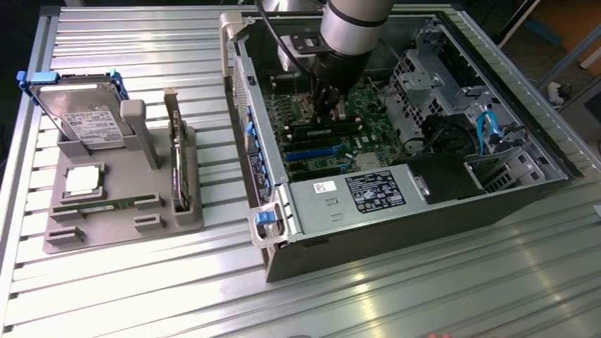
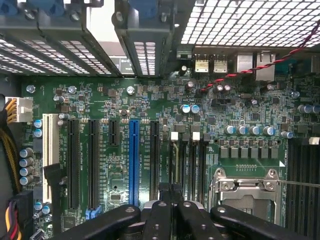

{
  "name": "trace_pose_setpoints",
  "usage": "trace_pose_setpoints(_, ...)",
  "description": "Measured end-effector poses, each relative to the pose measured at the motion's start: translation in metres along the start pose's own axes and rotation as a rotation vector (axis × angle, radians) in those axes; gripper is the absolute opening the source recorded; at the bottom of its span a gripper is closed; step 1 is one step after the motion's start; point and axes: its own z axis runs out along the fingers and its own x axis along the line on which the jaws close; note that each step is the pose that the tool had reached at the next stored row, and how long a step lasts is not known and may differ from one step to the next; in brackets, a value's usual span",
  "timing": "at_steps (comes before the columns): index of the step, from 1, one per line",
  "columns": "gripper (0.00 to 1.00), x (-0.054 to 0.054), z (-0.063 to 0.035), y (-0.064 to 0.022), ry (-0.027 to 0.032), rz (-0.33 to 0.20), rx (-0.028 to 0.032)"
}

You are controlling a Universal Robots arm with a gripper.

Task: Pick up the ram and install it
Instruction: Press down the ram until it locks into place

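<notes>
My gripper [image 1: 331, 116] reaches down into the open computer case [image 1: 404, 211], just above the motherboard. In the wrist view its dark fingers [image 2: 159, 217] are shut together, with the gripper [image 2: 172, 205] over the row of narrow memory slots [image 2: 189, 165], which show as dark strips [image 1: 324, 132] in the exterior view. I cannot tell whether anything sits between the fingers. A thin green stick that looks like the ram [image 1: 94, 205] lies along the grey parts tray [image 1: 122, 227], at the exterior view's left.
The tray also holds a hard drive [image 1: 89, 116], a silver processor [image 1: 83, 179] and a dark expansion card on edge [image 1: 179, 162]. Around the gripper are the processor socket [image 2: 245, 190], a blue card slot [image 2: 134, 162], a red-black wire [image 2: 260, 62] and drive cages [image 1: 427, 77].
</notes>
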Motion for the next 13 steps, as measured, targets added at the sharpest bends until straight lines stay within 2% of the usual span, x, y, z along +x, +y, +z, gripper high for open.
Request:
trace_pose_setpoints(5, 0.11, -0.0008, 0.0004, 0.0001, 0.0000, 0.000, 0.0000)
trace_pose_setpoints(13, 0.11, -0.0006, 0.0085, 0.0000, 0.0002, 0.000, 0.0008)
